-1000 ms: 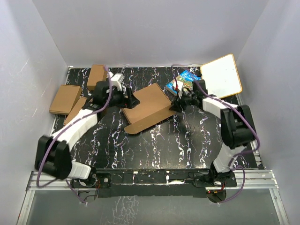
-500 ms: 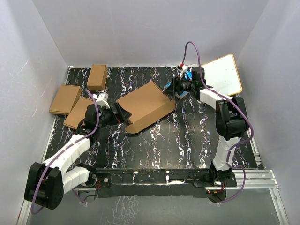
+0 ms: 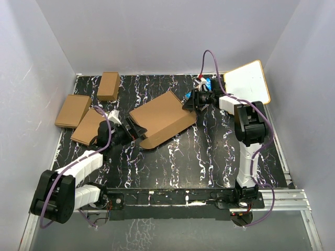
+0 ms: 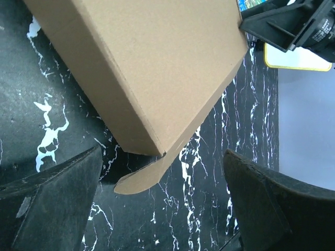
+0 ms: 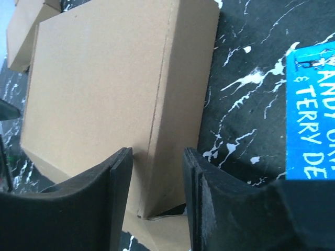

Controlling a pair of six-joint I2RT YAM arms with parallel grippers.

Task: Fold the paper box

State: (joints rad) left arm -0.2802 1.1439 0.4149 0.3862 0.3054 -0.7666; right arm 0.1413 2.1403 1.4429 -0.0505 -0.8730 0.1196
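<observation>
The paper box (image 3: 162, 119) stands assembled mid-table, brown, with a rounded flap tab (image 4: 141, 178) sticking out at its near corner. My left gripper (image 3: 134, 128) sits just off the box's left edge, wide open. In the left wrist view its fingers (image 4: 49, 204) flank bare table below the box (image 4: 157, 68), gripper (image 4: 162, 209) holding nothing. My right gripper (image 3: 187, 103) is at the box's far right corner. In the right wrist view its fingers (image 5: 214, 204) stand apart, gripper (image 5: 157, 198), framing the box's side wall (image 5: 178, 120) without pinching it.
Three smaller brown boxes (image 3: 72, 110) (image 3: 108, 86) (image 3: 90, 127) lie at the left. A blue book (image 3: 209, 83) (image 5: 311, 110) sits behind the right gripper, next to a white board (image 3: 247, 83) at the far right. Grey walls enclose the black marbled table (image 3: 199, 157).
The left gripper has opened wide; the right one is partly open and closing toward the box. The left arm drew back toward the near left; the right gripper moved farther back to the box's far corner. The box stayed standing.
</observation>
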